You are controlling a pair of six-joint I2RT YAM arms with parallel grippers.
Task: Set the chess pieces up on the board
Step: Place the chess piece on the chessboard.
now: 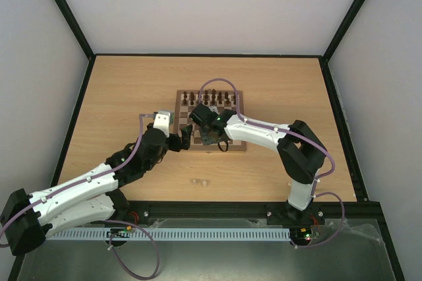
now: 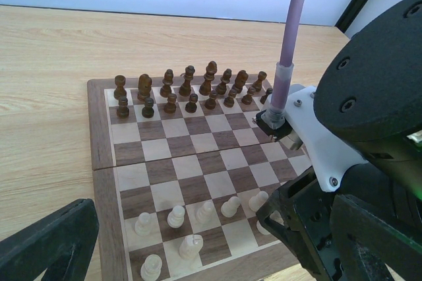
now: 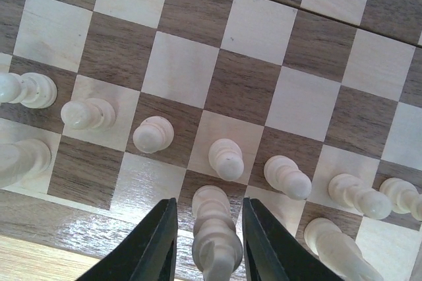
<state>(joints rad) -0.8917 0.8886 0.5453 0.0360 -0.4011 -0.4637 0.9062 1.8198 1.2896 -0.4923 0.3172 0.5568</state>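
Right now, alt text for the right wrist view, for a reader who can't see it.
The right pincer's black fingers flank a tall cream chess piece standing at the chessboard's near edge. A row of cream pawns stands one rank beyond.

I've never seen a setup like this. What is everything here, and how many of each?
table: one, light wood, under everything
board: one, brown and tan checks, mid-table
dark pieces: about sixteen, dark brown, the board's two far rows
pale chess pieces: at least ten, cream, the board's two near rows
loose pale bits: two, cream, likely pieces, on the table between board and arms
cables: purple, one along each arm
arms: two, white and black, based at the near edge
left gripper: black, open, by the board's near left corner
right gripper: black, open around one back-row piece
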